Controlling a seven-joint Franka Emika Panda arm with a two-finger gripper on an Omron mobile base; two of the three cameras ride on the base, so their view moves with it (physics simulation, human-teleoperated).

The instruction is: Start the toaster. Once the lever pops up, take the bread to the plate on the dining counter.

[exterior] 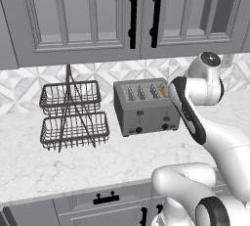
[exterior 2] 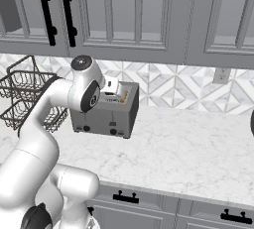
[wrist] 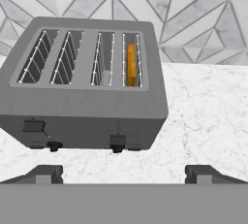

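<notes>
In the left base view, the boxy grey metal four-slot toaster (exterior: 145,107) is seen at the centre of the frame on the grey-veined white marble worktop (exterior: 73,166), with a two-tier dark wire basket rack (exterior: 73,112) to its left. A sliver of golden-tan bread (exterior: 161,91) is visible in the rightmost slot, just beside the white arm, which crosses the right of the frame.

In the right base view, the toaster (exterior 2: 106,111) sits at centre left, partly covered by the arm's upper joint; the hand is partly hidden behind that joint.

In the hand view, the toaster (wrist: 87,87) is looked down on from the front. The bread (wrist: 131,64) stands sunk in the rightmost slot. The right-hand dark grey lever tab (wrist: 117,141) is seen low on the front face, while its left-hand twin tab (wrist: 33,126) sits higher. The gripper (wrist: 124,172) is spread wide with nothing between its fingertips (wrist: 46,173), held apart from the toaster.

The lever is judged pressed, so toasting appears started; the pop-up, the lifting of the bread and its carrying to the plate are left.
</notes>
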